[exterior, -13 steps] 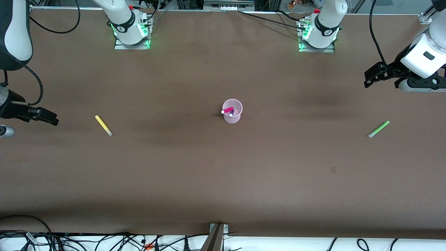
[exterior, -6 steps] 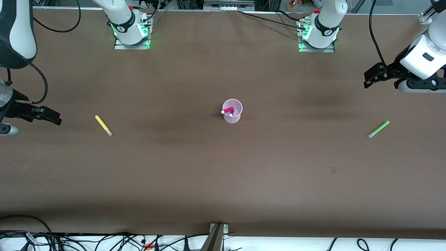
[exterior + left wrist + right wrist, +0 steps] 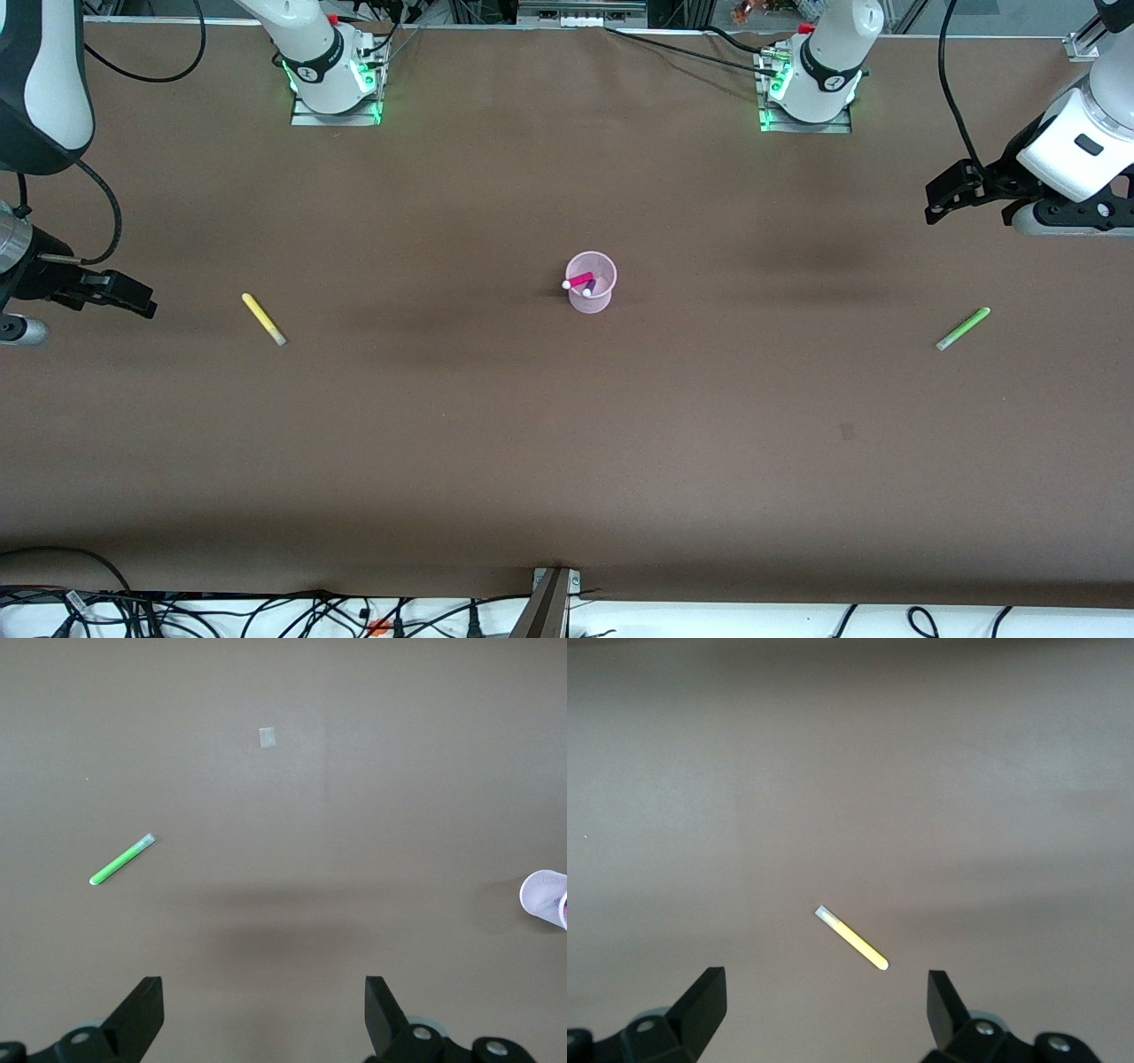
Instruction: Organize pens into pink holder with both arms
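Note:
The pink holder (image 3: 591, 283) stands at the table's middle with the magenta pen (image 3: 579, 281) and the dark purple pen (image 3: 589, 288) inside; its edge shows in the left wrist view (image 3: 545, 897). The yellow pen (image 3: 263, 318) lies flat toward the right arm's end of the table and shows in the right wrist view (image 3: 852, 938). The light green pen (image 3: 963, 328) lies flat toward the left arm's end and shows in the left wrist view (image 3: 122, 859). My right gripper (image 3: 133, 301) (image 3: 824, 1005) is open and empty, up over the table's end beside the yellow pen. My left gripper (image 3: 941, 202) (image 3: 264, 1010) is open and empty, up over the table's other end.
A small pale patch (image 3: 847, 431) marks the brown table (image 3: 567, 443) nearer the front camera than the green pen. The two arm bases (image 3: 332, 75) (image 3: 811, 84) stand at the table's back edge. Cables (image 3: 266, 611) lie along the front edge.
My right gripper has shifted slightly toward the yellow pen. My left arm has barely moved. The pens and the holder have not moved.

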Robot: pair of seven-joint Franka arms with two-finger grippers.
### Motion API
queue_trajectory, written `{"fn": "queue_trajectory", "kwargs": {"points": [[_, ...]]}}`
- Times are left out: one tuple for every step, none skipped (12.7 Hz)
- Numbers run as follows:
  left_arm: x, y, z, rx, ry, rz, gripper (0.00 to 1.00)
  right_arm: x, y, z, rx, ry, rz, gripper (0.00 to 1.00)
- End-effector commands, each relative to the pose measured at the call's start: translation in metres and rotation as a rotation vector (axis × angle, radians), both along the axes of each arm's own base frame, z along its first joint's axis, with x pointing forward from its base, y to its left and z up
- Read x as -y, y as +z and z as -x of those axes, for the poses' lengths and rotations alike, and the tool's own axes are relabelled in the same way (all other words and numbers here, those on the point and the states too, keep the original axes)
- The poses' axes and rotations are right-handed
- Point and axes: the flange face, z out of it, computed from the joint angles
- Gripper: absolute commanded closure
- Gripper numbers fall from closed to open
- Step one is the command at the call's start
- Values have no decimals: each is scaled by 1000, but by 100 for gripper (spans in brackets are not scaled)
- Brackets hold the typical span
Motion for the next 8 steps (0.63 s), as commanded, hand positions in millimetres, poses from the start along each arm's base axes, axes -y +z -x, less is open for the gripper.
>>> {"fn": "queue_trajectory", "kwargs": {"points": [[1,5,-3,-6,0,3,0,-2,0,2,6,-1,16,0],[1,5,-3,-6,0,3,0,-1,0,2,7,-1,14,0],[0,4,-4,-7,1,2,0,-1,0,2,7,-1,14,0],[-1,7,-5,0,3,4,0,-1,1,2,7,-1,14,0],[-1,7,-8,0,3,5,0,-1,0,2,7,-1,14,0],[-1,6,-10,-1,3,5,0,-1,0,2,7,-1,14,0],[-1,6,-9,-3,3,5,0,-1,1,2,7,-1,16,0],[-1,6,-9,-3,3,5,0,-3,0,2,5,7,29,0]]}}
